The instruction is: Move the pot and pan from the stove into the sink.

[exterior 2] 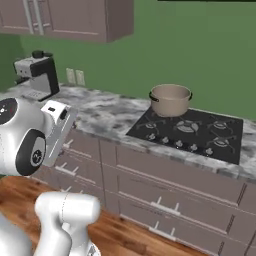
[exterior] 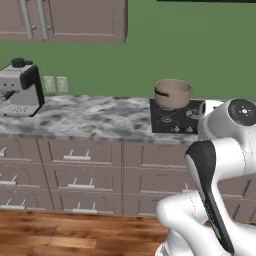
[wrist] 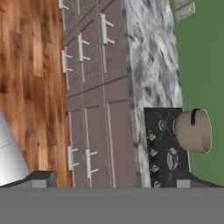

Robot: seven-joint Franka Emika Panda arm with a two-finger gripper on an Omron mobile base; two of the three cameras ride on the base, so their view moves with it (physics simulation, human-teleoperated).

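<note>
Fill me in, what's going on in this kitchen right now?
Nothing is being handled yet. The pot sits on a back burner of the stove, at its left end, and its dark side handle shows. The robot stands back from the counter over the wood floor, arm folded, with its gripper open and empty, well short of the pot. A coffee machine stands further left on the counter.
</note>
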